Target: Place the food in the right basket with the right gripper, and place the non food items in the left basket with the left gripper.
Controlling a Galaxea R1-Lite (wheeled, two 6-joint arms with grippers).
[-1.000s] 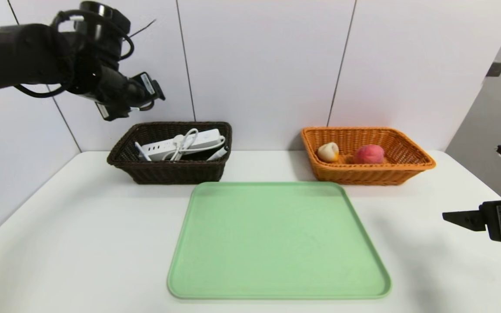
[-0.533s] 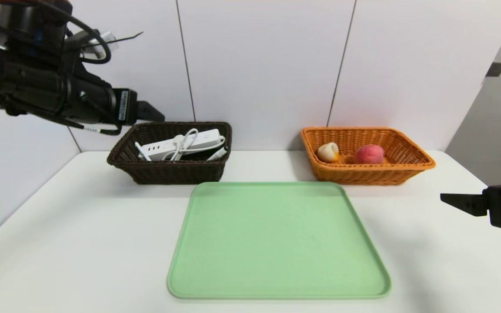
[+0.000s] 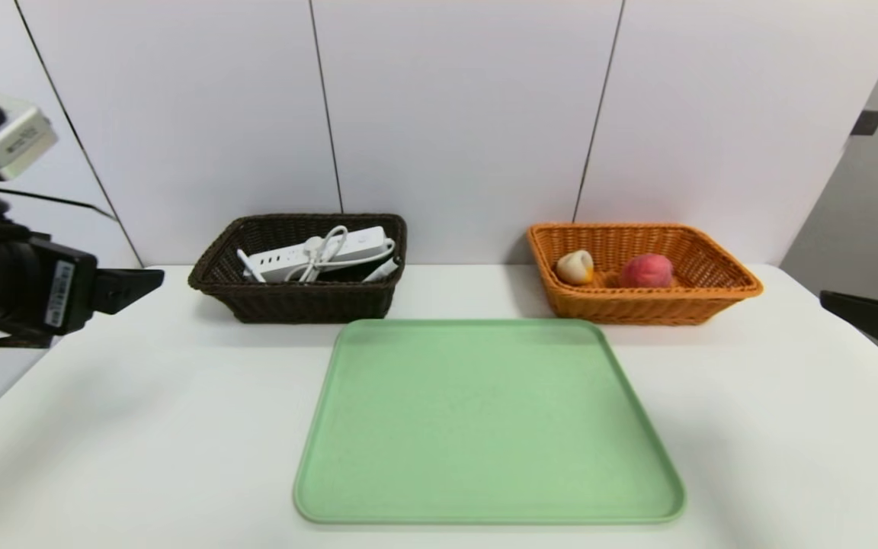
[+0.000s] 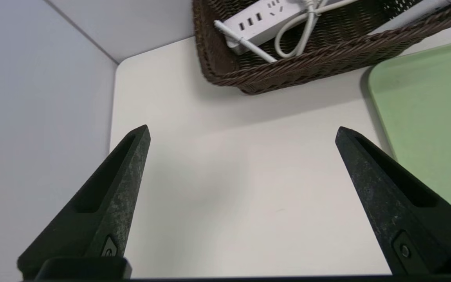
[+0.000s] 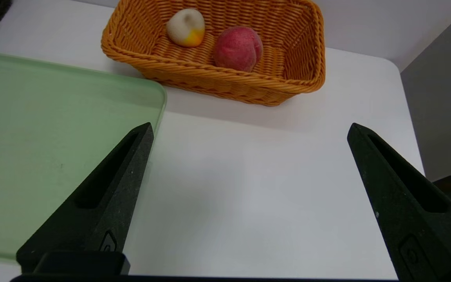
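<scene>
Left gripper [image 4: 241,133]: fingers spread wide, nothing between them; it hovers over bare table at the robot's left edge.
Right gripper [image 5: 249,133]: jaws also wide apart and empty, out at the table's right edge.
Left basket [image 3: 294,305]: at about 2 o'clock from the left gripper, a short way off; nearer that arm than the other.
Power strip [image 3: 309,255]: in the left basket, long axis roughly 9-to-3 along the basket's length, cord looped on top.
Pen [image 3: 249,265]: leaning at the strip's 9 o'clock end, tilted toward 11.
Marker [image 3: 382,269]: at the 3 o'clock end, black tip toward 2.
Right basket [image 3: 637,309]: at about 10 o'clock from the right gripper.
Peach [image 3: 646,270]: in the right basket, round, no clear axis.
Bun [image 3: 575,267]: just at the peach's 9 o'clock, orange end toward the peach.
Green tray [image 3: 485,427]: bare, between the arms.
Judgement: sorting looks finished; no reach seems needed.
</scene>
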